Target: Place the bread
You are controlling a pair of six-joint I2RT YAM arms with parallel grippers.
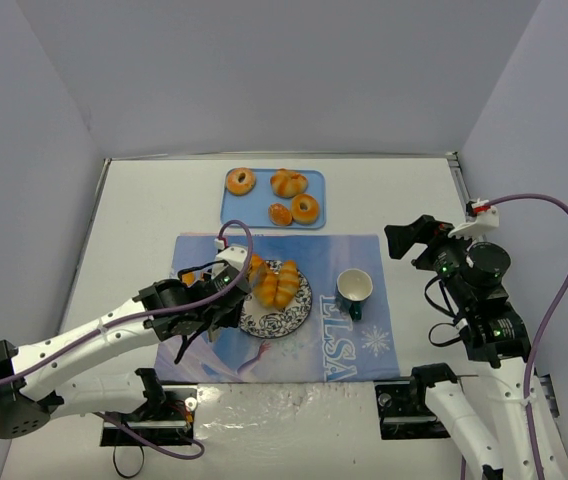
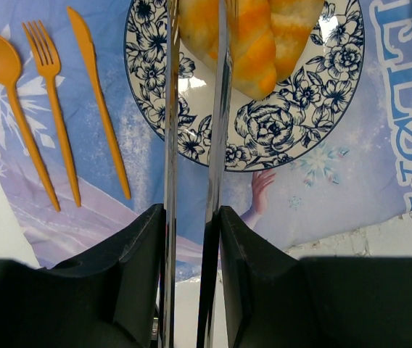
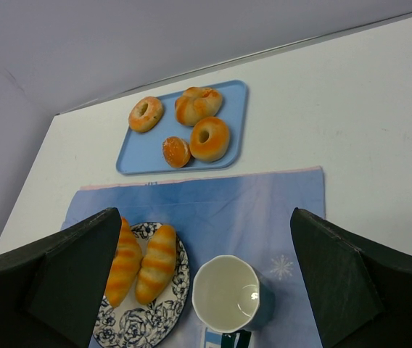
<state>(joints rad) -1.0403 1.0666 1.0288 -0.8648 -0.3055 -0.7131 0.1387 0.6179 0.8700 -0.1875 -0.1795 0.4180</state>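
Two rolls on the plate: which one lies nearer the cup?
The roll on the side of the plate facing the cup; the other roll lies beside it, on the plate's far side from the cup.

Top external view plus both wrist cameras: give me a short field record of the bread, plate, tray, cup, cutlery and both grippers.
bread: two rolls side by side on the plate
left gripper: shut on tongs, blades reaching the bread
right gripper: open, empty
tray: beyond the mat, holds two doughnuts and two buns
cup: empty, right of plate
cutlery: spoon, fork, knife, left of plate
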